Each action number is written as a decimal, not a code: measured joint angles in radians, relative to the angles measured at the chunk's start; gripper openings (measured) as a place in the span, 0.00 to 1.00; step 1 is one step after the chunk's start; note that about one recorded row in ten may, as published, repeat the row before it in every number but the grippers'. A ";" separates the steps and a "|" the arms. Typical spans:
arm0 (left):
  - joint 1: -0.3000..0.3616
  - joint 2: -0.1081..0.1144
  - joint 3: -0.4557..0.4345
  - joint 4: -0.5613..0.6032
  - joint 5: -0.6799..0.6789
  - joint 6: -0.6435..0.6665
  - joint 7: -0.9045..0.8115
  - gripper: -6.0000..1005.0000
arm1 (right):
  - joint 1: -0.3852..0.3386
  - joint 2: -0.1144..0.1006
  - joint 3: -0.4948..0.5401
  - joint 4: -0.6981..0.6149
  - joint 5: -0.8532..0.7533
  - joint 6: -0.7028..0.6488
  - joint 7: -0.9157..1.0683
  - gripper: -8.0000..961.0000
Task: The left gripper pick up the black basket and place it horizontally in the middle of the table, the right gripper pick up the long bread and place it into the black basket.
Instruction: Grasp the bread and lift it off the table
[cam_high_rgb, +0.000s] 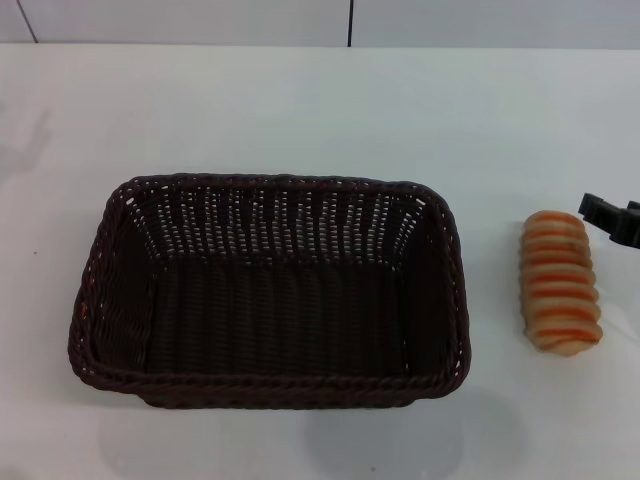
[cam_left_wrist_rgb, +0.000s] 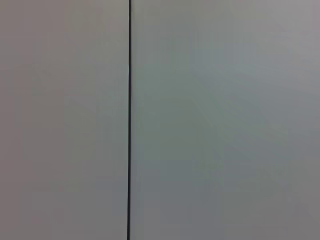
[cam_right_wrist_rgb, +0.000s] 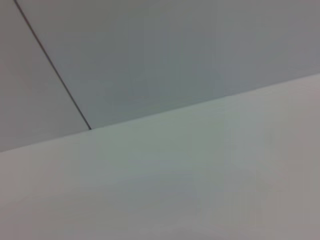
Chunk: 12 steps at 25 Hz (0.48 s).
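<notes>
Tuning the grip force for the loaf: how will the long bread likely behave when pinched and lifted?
The long bread looks puffy and ridged, so probably soft and light; a hard pinch may dent it. Its rounded oblong shape could roll sideways if nudged. The ridges should help against slipping. The right tool is just beside it.

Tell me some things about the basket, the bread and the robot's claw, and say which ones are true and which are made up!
1. The long bread is lying inside the black basket. False: it lies on the table, to the right of the basket and apart from it.
2. The basket has nothing in it. True.
3. The right claw is squeezing the bread. False: only a black bit of it shows at the right edge of the head view, just to the right of the far end of the bread and not around it.
4. The bread has orange stripes across it. True.
5. The left claw is holding the basket's rim. False: no left claw shows in any view, and nothing touches the basket.
</notes>
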 joint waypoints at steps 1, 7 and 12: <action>-0.001 0.000 0.000 0.000 -0.001 -0.002 0.000 0.60 | 0.008 0.000 0.004 -0.010 0.000 0.002 0.001 0.56; -0.005 0.000 0.000 -0.001 -0.021 -0.020 0.000 0.60 | 0.069 0.000 0.010 -0.093 0.000 0.009 0.007 0.55; -0.005 0.000 0.000 -0.002 -0.024 -0.026 0.000 0.60 | 0.102 0.000 0.005 -0.135 0.000 0.009 0.007 0.55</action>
